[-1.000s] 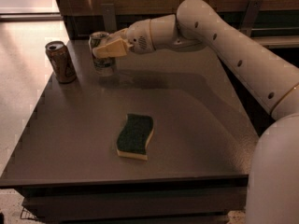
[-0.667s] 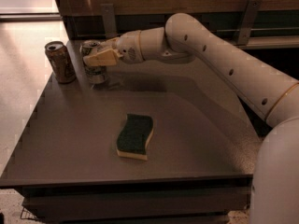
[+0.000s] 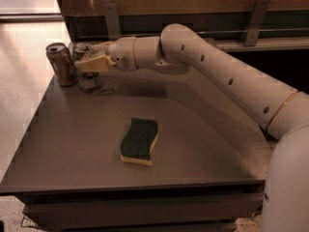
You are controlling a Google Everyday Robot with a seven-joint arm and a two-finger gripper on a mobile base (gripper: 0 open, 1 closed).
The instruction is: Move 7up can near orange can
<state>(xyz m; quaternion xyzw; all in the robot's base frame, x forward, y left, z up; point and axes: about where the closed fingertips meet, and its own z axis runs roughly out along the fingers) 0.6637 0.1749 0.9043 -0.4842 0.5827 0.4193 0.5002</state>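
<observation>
7up can [image 3: 83, 49] is seen upright at the far left corner of the bench [image 3: 72, 144], just beside the orange can [image 3: 62, 65] and to its right; whether the two touch cannot be told. Its silver top shows above the end effector [image 3: 84, 63], whose pale fingers are pressed around its upper body, pinching it. Its lower part shows below the fingers, and the base appears to rest on the bench. The orange can stands upright at the left edge. The white arm [image 3: 217, 76] is stretched across the back of the bench from the right. A green sponge [image 3: 139, 139] with a yellow underside lies flat near the middle, well apart from both cans.
</observation>
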